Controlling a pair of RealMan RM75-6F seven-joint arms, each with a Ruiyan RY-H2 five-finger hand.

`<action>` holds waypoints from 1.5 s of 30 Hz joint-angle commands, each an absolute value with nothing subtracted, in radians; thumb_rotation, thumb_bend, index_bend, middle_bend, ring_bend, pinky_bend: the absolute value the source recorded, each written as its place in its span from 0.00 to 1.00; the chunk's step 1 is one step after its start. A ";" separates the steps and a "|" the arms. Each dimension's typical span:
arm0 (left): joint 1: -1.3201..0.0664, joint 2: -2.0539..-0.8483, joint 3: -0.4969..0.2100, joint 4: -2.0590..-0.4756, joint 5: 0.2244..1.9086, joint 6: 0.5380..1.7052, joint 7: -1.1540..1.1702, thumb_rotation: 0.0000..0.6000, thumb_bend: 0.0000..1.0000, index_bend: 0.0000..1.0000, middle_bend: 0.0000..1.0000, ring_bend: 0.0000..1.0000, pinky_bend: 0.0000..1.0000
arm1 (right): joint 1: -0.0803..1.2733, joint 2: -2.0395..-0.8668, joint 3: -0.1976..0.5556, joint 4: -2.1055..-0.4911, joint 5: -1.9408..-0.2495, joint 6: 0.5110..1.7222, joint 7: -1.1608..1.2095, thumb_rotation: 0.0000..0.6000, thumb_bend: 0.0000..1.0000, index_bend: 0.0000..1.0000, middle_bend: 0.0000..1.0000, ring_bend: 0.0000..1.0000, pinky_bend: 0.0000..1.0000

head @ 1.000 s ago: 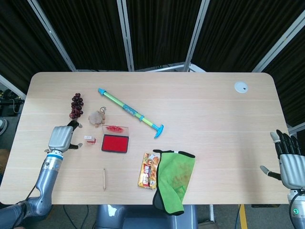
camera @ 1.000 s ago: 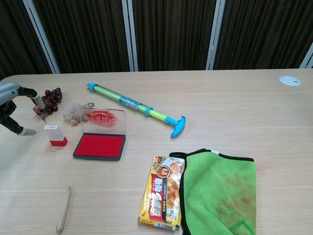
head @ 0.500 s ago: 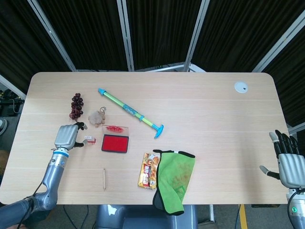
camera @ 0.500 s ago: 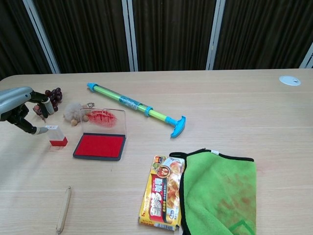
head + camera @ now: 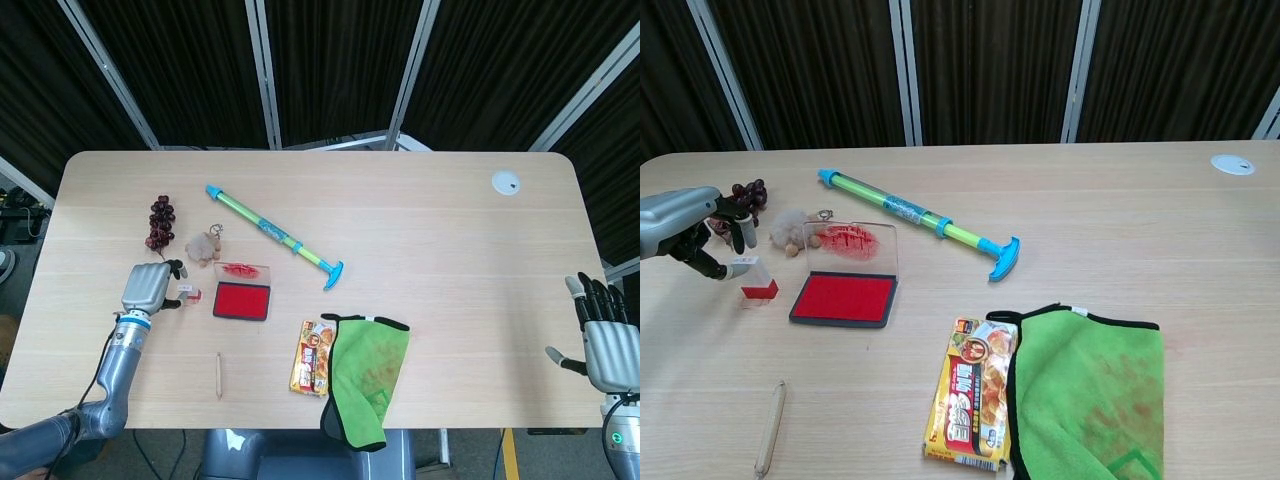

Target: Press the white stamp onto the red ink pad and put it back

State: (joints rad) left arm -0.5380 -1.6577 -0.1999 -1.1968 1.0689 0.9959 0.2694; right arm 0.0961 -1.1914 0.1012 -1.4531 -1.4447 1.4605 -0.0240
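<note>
Left hand [image 5: 695, 232] sits right at the white stamp [image 5: 755, 278], fingers apart around its top; thumb tip looks to touch the near-left face, but a firm grip isn't clear, so counting it as not yet holding. Right hand [image 5: 605, 340] is far right of the red ink pad [image 5: 843, 297], spread flat, holding nothing.

Step in hand: reaching for and grasping the stamp, nothing inked yet by the look of it. Next move probably needs the fingers to pinch the stamp's upper body, lift it straight, carry it a short way right over the pad, then press down.

Stamp stands upright just left of the pad, not touching it: small clear-white block with a red base and a small label on top. Pad lies open, red surface exposed, its clear lid [image 5: 851, 243] tilted up at the far edge.
</note>
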 commanded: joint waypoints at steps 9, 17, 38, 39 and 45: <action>-0.550 -1.680 -0.194 -1.177 1.067 0.994 0.284 1.00 0.28 0.48 0.44 0.84 0.96 | 0.098 -1.193 0.102 -1.449 -1.439 1.455 -0.023 1.00 0.00 0.00 0.00 0.00 0.00; -0.551 -1.693 -0.190 -1.165 1.067 1.000 0.284 1.00 0.28 0.48 0.45 0.84 0.96 | 0.100 -1.192 0.104 -1.450 -1.432 1.447 -0.019 1.00 0.00 0.00 0.00 0.00 0.00; -0.545 -1.647 -0.202 -1.240 1.057 1.003 0.262 1.00 0.32 0.53 0.55 0.84 0.96 | 0.101 -1.189 0.105 -1.455 -1.427 1.443 -0.012 1.00 0.00 0.00 0.00 0.00 0.00; -0.544 -1.638 -0.204 -1.257 1.059 1.003 0.258 1.00 0.32 0.53 0.55 0.84 0.96 | 0.101 -1.188 0.105 -1.455 -1.427 1.443 -0.011 1.00 0.00 0.00 0.00 0.00 0.00; -0.540 -1.591 -0.194 -1.351 1.114 1.019 0.218 1.00 0.32 0.53 0.55 0.84 0.96 | 0.101 -1.185 0.106 -1.458 -1.426 1.443 -0.006 1.00 0.00 0.00 0.00 0.00 0.00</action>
